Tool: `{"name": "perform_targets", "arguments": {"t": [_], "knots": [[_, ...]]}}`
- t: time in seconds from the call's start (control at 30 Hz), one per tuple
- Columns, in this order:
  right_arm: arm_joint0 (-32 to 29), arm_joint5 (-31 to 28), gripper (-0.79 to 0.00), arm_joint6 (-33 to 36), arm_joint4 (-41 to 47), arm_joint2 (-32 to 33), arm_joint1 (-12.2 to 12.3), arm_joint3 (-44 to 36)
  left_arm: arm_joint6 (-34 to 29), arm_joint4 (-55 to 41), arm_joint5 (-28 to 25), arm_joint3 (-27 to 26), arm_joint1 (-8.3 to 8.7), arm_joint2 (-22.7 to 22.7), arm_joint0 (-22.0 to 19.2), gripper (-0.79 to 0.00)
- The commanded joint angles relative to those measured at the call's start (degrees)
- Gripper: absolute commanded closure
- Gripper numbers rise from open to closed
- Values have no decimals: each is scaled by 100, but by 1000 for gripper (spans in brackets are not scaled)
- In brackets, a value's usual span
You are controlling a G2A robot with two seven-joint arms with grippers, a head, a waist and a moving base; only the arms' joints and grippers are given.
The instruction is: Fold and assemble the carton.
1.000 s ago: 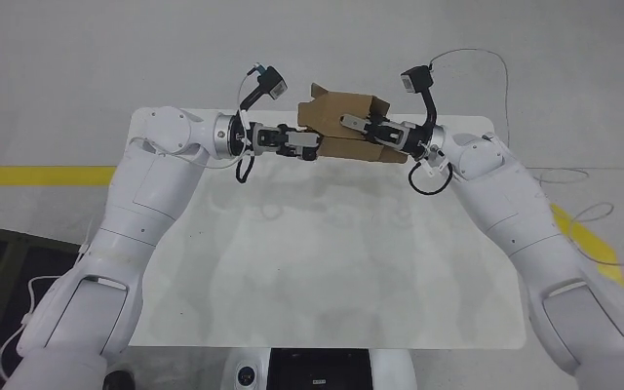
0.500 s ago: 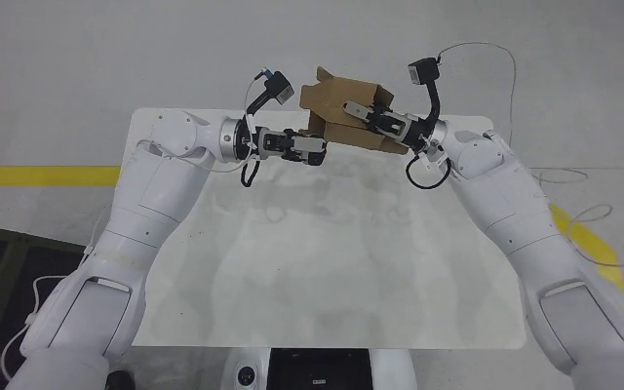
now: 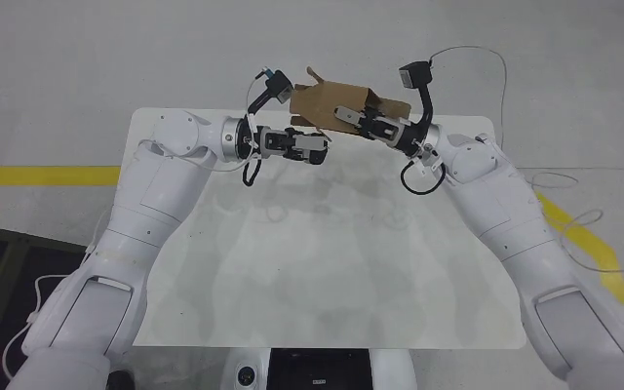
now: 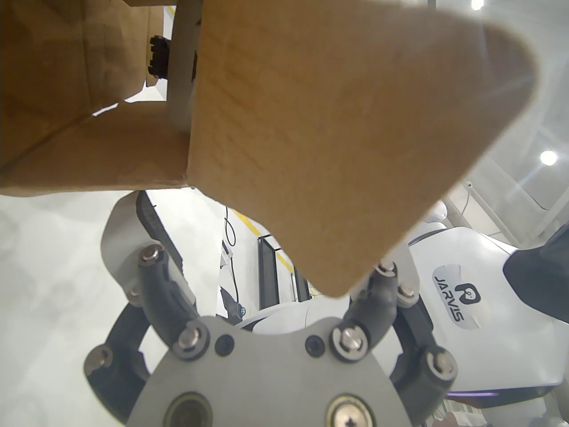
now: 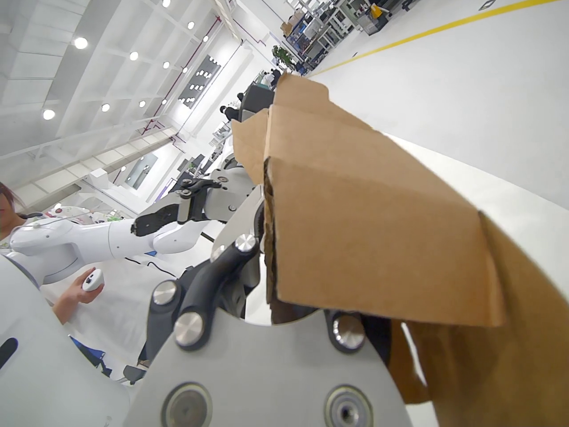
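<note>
The brown carton (image 3: pixel 331 97) hangs partly unfolded in the air over the table's far edge, with loose flaps sticking out. My right gripper (image 3: pixel 345 114) is shut on one of its walls; in the right wrist view the cardboard edge (image 5: pixel 271 242) sits clamped between the fingers. My left gripper (image 3: pixel 320 145) is just below and nearer than the carton, open, with its fingers (image 4: pixel 155 242) spread. A rounded carton flap (image 4: pixel 338 135) hangs in front of the left wrist camera and hides part of one finger. I cannot tell whether that flap touches the left gripper.
The white table (image 3: pixel 331 273) spreads out under both arms with nothing lying on it. A thin cable (image 3: pixel 492 58) loops beyond the far right corner. Yellow floor lines (image 3: pixel 49 175) run past the table's sides.
The right gripper still holds the carton over the table's far edge. The left gripper, which was against the carton's lower edge, now sits apart below it.
</note>
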Motion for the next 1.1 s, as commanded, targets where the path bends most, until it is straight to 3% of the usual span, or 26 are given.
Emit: {"name": "perform_targets", "arguments": {"t": [0.0, 0.63, 1.07], "knots": [[-13, -6, 0, 47, -16, 29, -1, -7, 10, 9, -8, 19, -3, -4, -5, -785], [-28, -59, 0, 259, 50, 449, 2, 415, 213, 72, -50, 198, -24, -72, -36, -785], [-163, -14, 0, 1587, 994, 863, 162, 497, 514, 789, 77, 454, 164, -477, 41, -785]]}}
